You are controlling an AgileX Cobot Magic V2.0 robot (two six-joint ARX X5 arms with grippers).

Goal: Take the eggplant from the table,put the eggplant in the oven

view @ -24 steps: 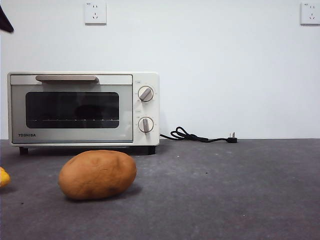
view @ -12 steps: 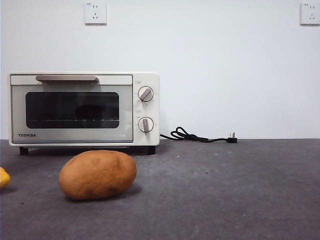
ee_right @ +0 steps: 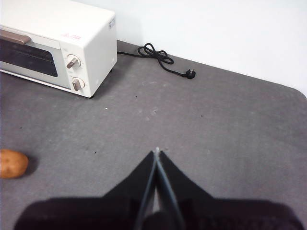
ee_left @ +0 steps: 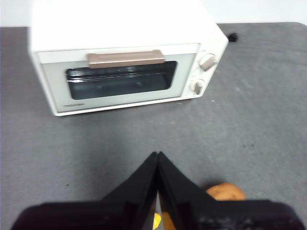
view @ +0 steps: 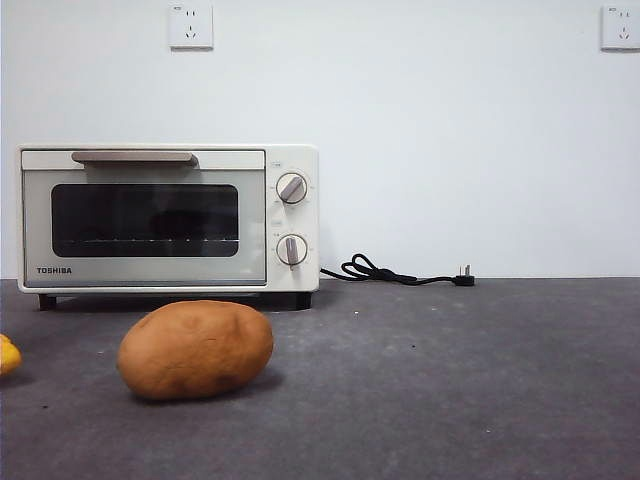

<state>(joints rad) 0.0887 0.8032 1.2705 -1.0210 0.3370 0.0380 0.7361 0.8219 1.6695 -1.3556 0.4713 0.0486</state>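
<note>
No eggplant is showing anywhere, and the left gripper [ee_left: 157, 155], jaws pressed together, is hanging above the bench [ee_left: 249, 120], facing the oven [ee_left: 124, 57] with its door shut.

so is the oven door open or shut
Shut: the oven door sits flush in its frame, handle up top, in the front and left wrist views.

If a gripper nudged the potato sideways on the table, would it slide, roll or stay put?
The potato is rounded and egg-shaped, lying on its long side, so a sideways nudge would probably rock or roll it rather than slide it. The table looks matte and mottled, which should damp sliding. Its bulk suggests that it is fairly heavy and stiff.
</note>
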